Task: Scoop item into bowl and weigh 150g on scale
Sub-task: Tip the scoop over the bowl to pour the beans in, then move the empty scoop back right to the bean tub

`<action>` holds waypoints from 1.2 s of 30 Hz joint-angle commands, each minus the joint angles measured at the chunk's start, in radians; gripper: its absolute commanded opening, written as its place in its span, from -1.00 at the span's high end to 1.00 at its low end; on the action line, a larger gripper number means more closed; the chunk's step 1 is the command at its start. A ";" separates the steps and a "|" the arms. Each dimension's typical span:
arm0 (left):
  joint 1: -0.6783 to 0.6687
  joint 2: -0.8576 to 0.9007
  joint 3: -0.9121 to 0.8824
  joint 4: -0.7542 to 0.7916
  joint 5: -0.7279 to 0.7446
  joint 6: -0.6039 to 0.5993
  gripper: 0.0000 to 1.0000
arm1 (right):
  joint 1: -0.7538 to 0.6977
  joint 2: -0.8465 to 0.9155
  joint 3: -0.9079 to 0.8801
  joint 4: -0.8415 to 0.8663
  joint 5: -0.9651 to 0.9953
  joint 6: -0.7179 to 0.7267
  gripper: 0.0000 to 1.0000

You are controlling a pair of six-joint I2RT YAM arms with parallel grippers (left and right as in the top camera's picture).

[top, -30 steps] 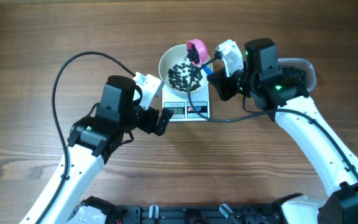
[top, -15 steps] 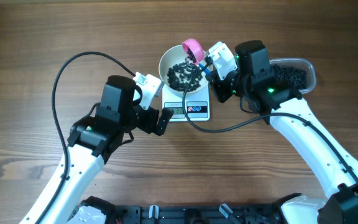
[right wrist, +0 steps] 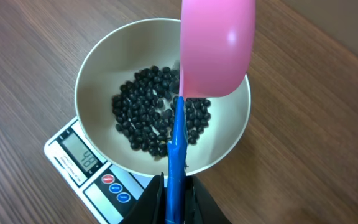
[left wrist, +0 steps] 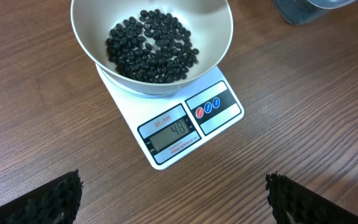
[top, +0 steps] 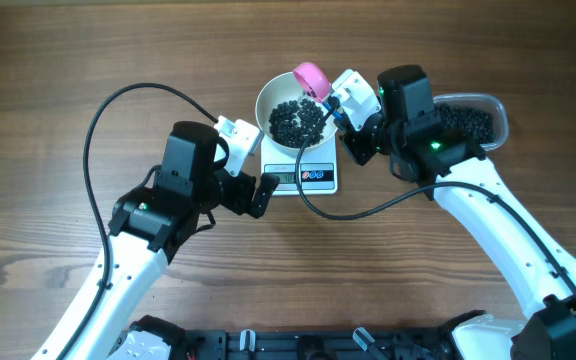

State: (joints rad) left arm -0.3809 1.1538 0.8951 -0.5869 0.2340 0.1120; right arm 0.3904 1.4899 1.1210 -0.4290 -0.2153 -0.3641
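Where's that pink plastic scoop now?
Overhead view: the pink plastic scoop hangs over the far rim of the round white bowl on the white scale, blue handle pinched in the right gripper.

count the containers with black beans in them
2: the white bowl sitting on the scale, and the clear tub to its right, partly hidden under the right arm.

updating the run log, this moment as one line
right gripper: shut on scoop | scoop: tipped over bowl | beans: in bowl on scale | left gripper: open, empty
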 commanded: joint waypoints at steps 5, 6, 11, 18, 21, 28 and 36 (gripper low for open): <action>-0.003 0.008 -0.005 -0.001 0.008 0.014 -1.00 | 0.006 -0.014 0.017 -0.029 0.024 -0.014 0.91; -0.003 0.008 -0.005 0.000 0.009 0.014 -1.00 | 0.006 -0.014 0.017 -0.027 0.023 0.003 0.91; -0.003 0.008 -0.005 0.000 0.008 0.014 -1.00 | 0.006 -0.014 0.016 -0.024 0.024 -0.023 0.91; -0.003 0.008 -0.005 0.000 0.008 0.014 -1.00 | 0.023 -0.012 0.016 0.023 0.108 -0.101 0.91; -0.003 0.008 -0.005 0.000 0.009 0.014 -1.00 | 0.046 -0.008 0.016 0.017 0.074 -0.143 0.91; -0.003 0.008 -0.005 -0.001 0.009 0.014 -1.00 | 0.061 -0.008 0.017 0.035 0.004 0.209 0.91; -0.003 0.008 -0.005 -0.001 0.009 0.014 -1.00 | 0.057 -0.063 0.018 0.040 -0.047 0.397 0.91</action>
State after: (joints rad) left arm -0.3809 1.1538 0.8951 -0.5869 0.2340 0.1120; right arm 0.4500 1.4857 1.1206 -0.4168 -0.2333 -0.0662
